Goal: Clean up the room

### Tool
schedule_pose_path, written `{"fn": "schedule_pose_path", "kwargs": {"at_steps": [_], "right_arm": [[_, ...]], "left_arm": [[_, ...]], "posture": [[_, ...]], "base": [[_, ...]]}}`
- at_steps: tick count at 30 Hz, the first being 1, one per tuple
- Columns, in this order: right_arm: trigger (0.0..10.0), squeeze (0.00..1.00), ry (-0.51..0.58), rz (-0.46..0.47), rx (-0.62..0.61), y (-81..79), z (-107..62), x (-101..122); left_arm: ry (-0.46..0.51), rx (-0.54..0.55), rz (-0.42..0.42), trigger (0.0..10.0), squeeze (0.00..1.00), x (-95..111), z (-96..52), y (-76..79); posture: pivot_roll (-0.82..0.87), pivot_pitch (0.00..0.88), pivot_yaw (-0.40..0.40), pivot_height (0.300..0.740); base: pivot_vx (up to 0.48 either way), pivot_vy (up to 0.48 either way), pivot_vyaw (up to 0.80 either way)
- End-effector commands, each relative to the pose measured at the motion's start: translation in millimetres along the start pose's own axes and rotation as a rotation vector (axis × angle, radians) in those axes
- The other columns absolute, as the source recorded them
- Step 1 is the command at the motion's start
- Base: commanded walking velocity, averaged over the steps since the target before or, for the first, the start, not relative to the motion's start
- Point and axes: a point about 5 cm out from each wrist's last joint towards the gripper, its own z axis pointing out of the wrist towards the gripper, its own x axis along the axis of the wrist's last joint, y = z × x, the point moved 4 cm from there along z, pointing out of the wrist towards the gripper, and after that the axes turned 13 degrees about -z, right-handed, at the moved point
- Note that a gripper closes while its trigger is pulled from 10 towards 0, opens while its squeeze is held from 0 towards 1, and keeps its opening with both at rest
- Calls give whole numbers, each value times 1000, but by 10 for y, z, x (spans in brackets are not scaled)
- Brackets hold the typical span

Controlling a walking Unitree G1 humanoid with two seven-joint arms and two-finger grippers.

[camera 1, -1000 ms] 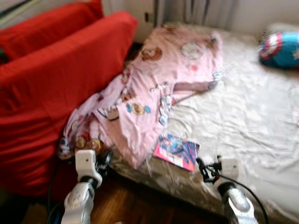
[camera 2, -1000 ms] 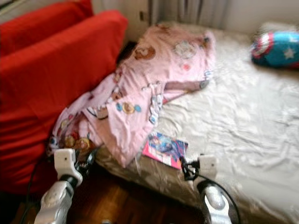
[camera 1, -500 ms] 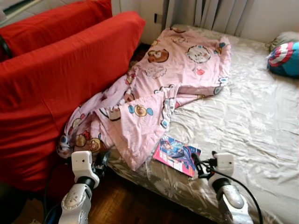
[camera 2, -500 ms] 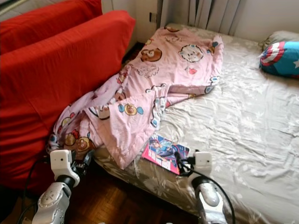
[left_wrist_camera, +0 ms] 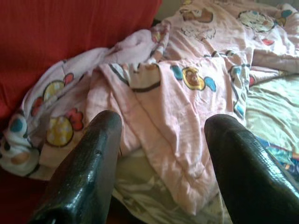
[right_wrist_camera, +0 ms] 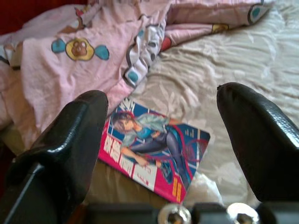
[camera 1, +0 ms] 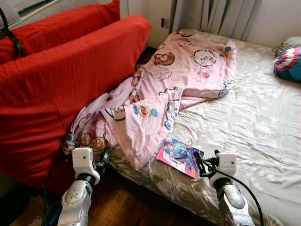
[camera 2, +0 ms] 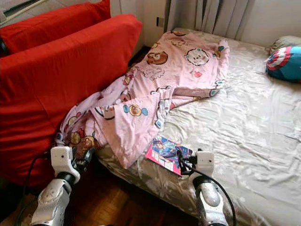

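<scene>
A pink cartoon-print blanket (camera 1: 164, 94) lies crumpled across the bed's left side, spilling over the edge toward the red sofa. A pink and blue comic book (camera 1: 179, 156) rests flat near the bed's front edge, also the comic book (right_wrist_camera: 154, 149) between my right fingers in the right wrist view. My right gripper (camera 1: 201, 165) is open, hovering just right of the book. My left gripper (camera 1: 101, 162) is open, low by the blanket's hanging corner (left_wrist_camera: 154, 121).
The bed (camera 1: 249, 122) has a wrinkled beige sheet. A red sofa (camera 1: 61, 89) stands tight against its left side. A blue, red and white shield cushion (camera 1: 288, 63) lies at the bed's far right. Dark wood floor (camera 1: 136, 209) shows below the bed edge.
The camera has shifted and the blur has cleared, so the scene slid slightly right and down. Both grippers hold about the same places relative to the book and blanket.
</scene>
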Motion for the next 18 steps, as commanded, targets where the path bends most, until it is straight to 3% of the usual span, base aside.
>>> {"fn": "schedule_pose_path", "kwargs": {"at_steps": [1,13,18], "right_arm": [[10000,0,-1,10,-29,64,0,-6],[10000,0,27,16,-46,100,78,104],[10000,0,29,12,-34,68,53,80]], "left_arm": [[-24,9,19,10000,0,-53,-10,-40],[15,22,15,10000,0,36,55,-56],[19,24,26,10000,0,25,9,-94]], "posture": [[-46,71,-1,740],[-45,29,-17,740],[-44,42,-21,740]], "base": [[0,0,0],[0,0,0],[0,0,0]]}}
